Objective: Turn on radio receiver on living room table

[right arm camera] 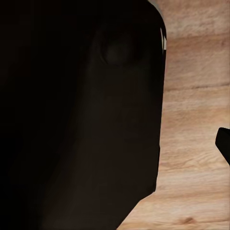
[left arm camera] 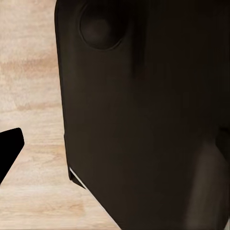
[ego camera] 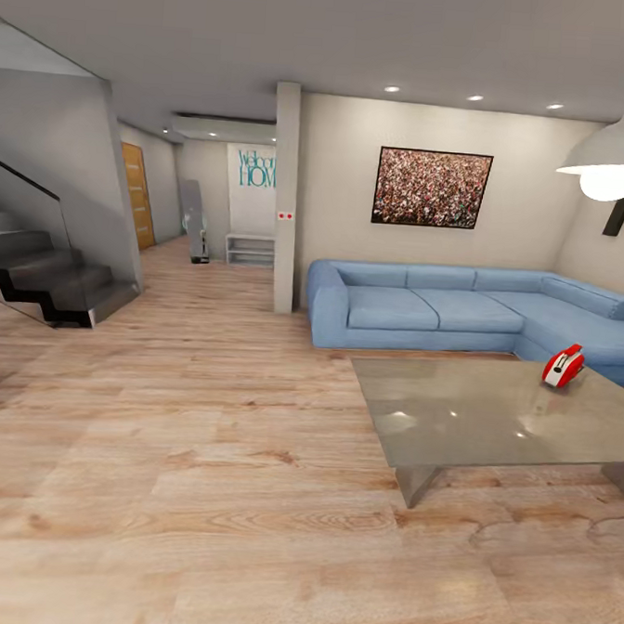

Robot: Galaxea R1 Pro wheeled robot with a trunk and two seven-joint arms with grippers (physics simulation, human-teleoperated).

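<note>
Bare plank floor [ego camera: 197, 490] lies nearest, running up to the table [ego camera: 472, 416] at right. Near the table's far right edge sits the radio [ego camera: 562, 366], tilted, with the blue sofa [ego camera: 443, 307] just behind. Both wrist views show dark robot casing over floor; whether the jaws are open I cannot tell.

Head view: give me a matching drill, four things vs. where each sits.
Things:
1. radio receiver
2. sofa
3. framed picture
4. staircase

Places:
A. on the pale wall above the sofa
B. at the far left of the room
C. on the table, near its far right corner
D. on the wood floor behind the table

Pairs: 1-C, 2-D, 3-A, 4-B
</note>
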